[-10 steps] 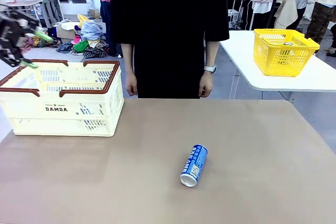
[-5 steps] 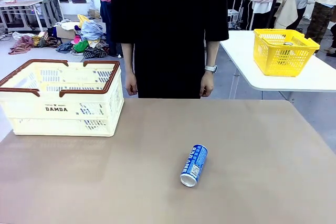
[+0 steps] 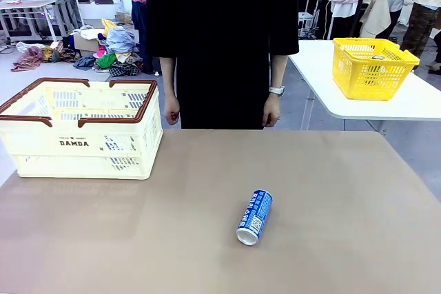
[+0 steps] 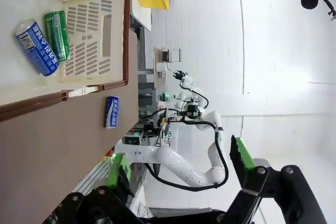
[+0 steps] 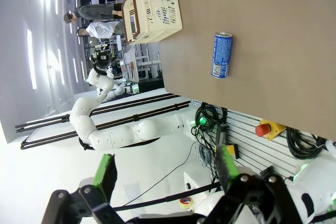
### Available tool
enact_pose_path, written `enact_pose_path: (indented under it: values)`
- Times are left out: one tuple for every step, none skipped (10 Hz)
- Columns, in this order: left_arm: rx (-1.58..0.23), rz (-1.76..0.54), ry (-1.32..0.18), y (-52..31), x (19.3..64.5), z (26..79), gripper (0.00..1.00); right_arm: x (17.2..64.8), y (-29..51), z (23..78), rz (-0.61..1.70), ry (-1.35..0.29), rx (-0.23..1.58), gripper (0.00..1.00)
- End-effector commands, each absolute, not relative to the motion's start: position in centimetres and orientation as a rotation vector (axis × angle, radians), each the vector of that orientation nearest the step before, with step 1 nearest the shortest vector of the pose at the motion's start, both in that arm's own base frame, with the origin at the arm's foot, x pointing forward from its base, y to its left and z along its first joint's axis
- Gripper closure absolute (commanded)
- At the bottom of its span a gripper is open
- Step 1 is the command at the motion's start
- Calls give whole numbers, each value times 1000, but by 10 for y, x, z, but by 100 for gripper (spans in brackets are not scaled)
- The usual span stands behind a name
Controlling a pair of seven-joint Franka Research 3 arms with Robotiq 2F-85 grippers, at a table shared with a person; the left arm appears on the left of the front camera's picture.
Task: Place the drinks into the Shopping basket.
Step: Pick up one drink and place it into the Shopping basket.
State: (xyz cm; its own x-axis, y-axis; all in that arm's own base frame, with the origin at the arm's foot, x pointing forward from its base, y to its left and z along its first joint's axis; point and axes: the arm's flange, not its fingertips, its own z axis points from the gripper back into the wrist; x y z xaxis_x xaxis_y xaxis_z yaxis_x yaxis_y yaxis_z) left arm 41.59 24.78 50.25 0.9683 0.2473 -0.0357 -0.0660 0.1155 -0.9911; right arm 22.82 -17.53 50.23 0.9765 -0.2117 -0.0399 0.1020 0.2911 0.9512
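Observation:
A blue drink can [image 3: 255, 217] lies on its side near the middle of the brown table, silver end toward me. The cream Shopping basket [image 3: 41, 144] with its brown rim stands at the table's far left. From above in the left wrist view, a blue can [image 4: 37, 48] and a green can [image 4: 56, 35] lie side by side on the floor of the basket [image 4: 89, 40], and the loose blue can [image 4: 112, 112] lies on the table outside it. My left gripper [image 4: 178, 161] is open and holds nothing. My right gripper [image 5: 165, 170] is open too, far from the loose can [image 5: 221, 55] and the basket [image 5: 155, 11].
A person in black stands at the far edge of the table with both hands [image 3: 171, 109] hanging down. A yellow basket [image 3: 372, 67] sits on a separate white table at the right. The brown tabletop [image 3: 344, 225] lies bare around the loose can.
One second ago my left gripper hung open at the front view's left edge above the basket; it has since drawn back out of that view. The can and the basket have not moved.

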Motion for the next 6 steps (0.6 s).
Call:
enact_pose_path:
  values:
    - [-1451,253,-154,242,413,502,0,226,-178,503,-190,-102,1247,0]
    - [-1451,253,-154,242,413,502,0,226,-178,503,-190,-102,1247,0]
    - [-1451,253,-154,242,413,502,0,226,-178,503,-190,-102,1247,0]
    - [-1451,253,-154,242,413,502,0,226,-178,503,-190,-102,1247,0]
    - [-1451,253,-154,242,413,502,0,226,-178,503,-190,-102,1247,0]
    - [-1451,253,-154,242,413,502,0,226,-178,503,-190,-102,1247,0]
